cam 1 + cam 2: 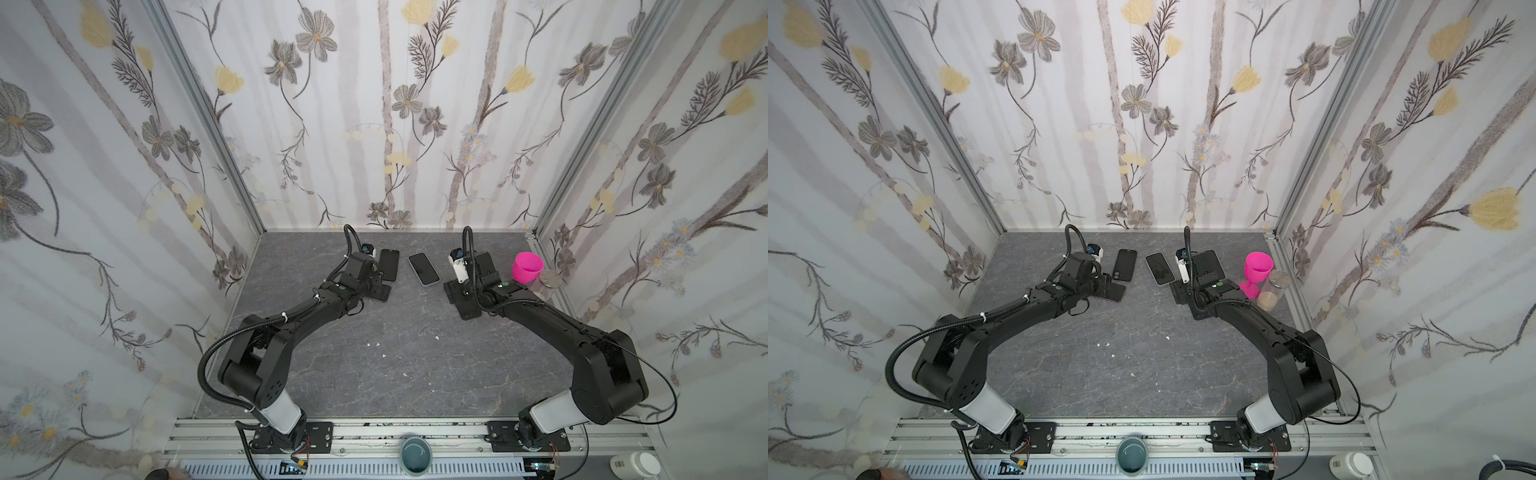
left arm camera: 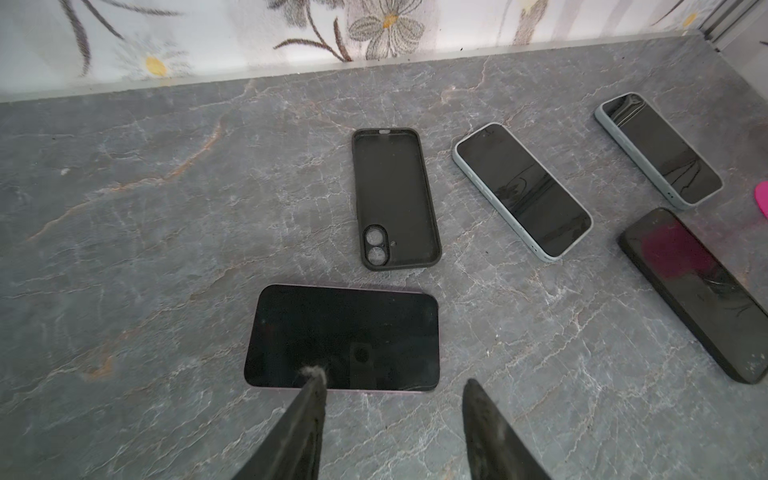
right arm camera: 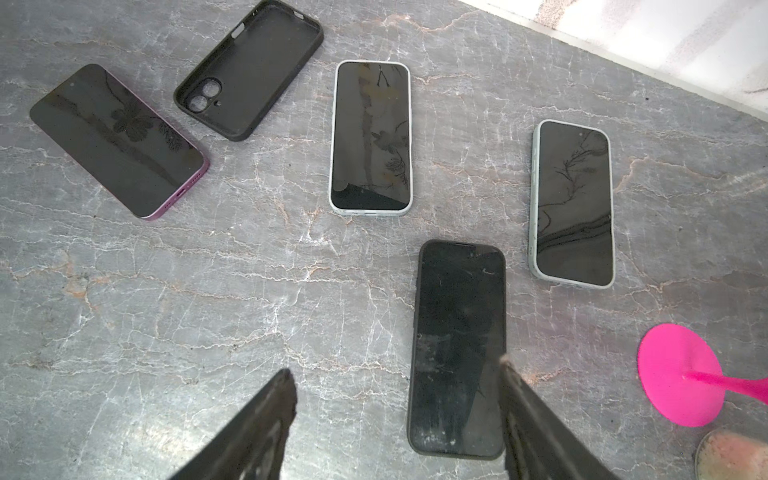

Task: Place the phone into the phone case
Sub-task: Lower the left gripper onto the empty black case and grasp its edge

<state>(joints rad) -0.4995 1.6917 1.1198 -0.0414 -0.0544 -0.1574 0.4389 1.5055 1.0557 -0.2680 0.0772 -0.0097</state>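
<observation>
While dark, purple phone (image 2: 345, 328) near black case (image 2: 395, 195)

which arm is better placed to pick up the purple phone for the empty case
Left. The left gripper hangs open right at the purple phone, with the empty case close beside it. The right gripper is over by a black phone, farther from both.
</observation>
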